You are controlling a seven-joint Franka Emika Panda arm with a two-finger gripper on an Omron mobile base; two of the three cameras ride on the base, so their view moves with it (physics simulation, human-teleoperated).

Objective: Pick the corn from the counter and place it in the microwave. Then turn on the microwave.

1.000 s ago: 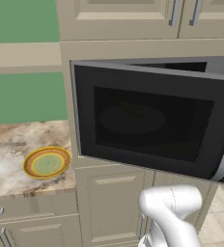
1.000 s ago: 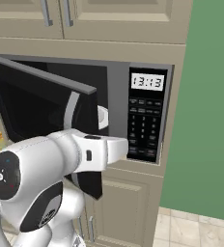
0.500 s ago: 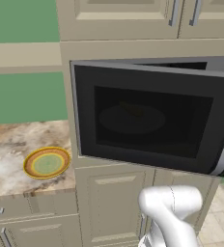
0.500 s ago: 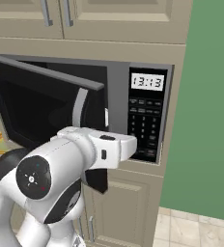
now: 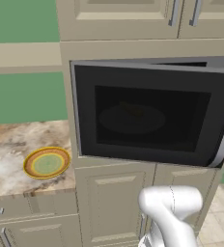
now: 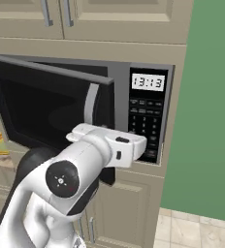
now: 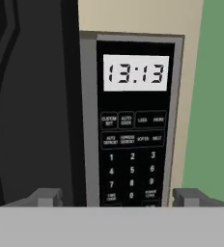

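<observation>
Facing the microwave (image 6: 85, 111), the gripper (image 7: 119, 198) hangs just in front of the button panel (image 7: 133, 154), its two fingertips (image 7: 46, 197) spread wide, one at the panel's left edge and one past its right edge, with nothing between them. The display (image 7: 135, 73) above the keys reads 13:13. The door (image 5: 152, 113) stands partly ajar, swung out on the side next to the panel, its silver handle (image 6: 90, 104) just beside the panel. Through the dark glass a round turntable (image 5: 132, 118) shows faintly inside the microwave, and a small dim shape lies on it toward the back; whether that is the corn I cannot tell for sure. Left of the microwave, on the counter (image 5: 17, 154), sits a yellow-rimmed green plate (image 5: 46, 163) with nothing on it. Cabinets (image 5: 119, 19) run above the microwave, and more stand below it.
</observation>
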